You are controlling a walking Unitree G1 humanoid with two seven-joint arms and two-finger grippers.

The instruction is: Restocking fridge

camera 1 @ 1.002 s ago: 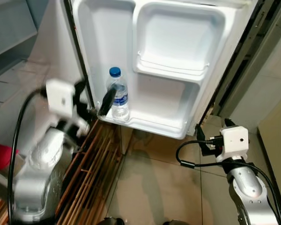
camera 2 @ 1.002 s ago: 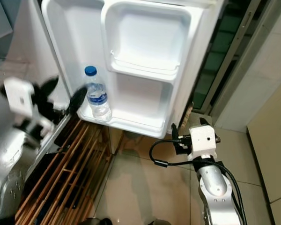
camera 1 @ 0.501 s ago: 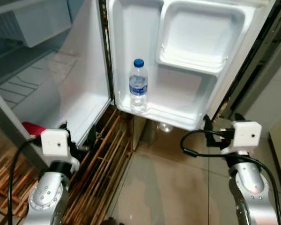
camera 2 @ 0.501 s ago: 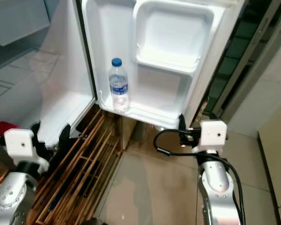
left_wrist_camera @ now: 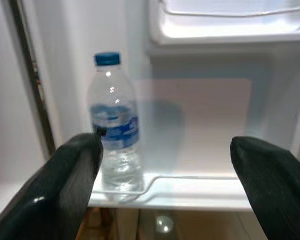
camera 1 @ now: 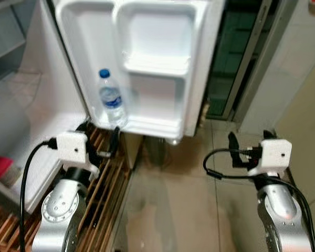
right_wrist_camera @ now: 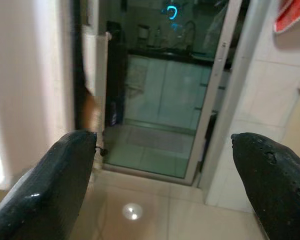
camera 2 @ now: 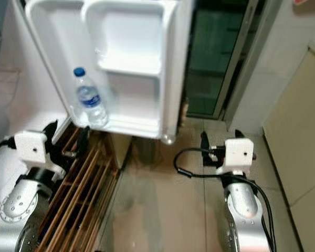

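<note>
The water bottle with the blue cap stands upright on the bottom shelf of the open fridge door, at the hinge-side end of that shelf, so one item looks stocked already. The rest of that shelf beside the bottle is bare, and so is the moulded compartment above it. The left gripper sits below and in front of the door's lower edge, just under the bottle; its fingers are spread wide and carry nothing, with the bottle seen between them from the wrist. The right gripper hangs low off the door's free edge, above the tiled floor, fingers also wide apart and empty. I judge that more restocking would need another item fetched first.
</note>
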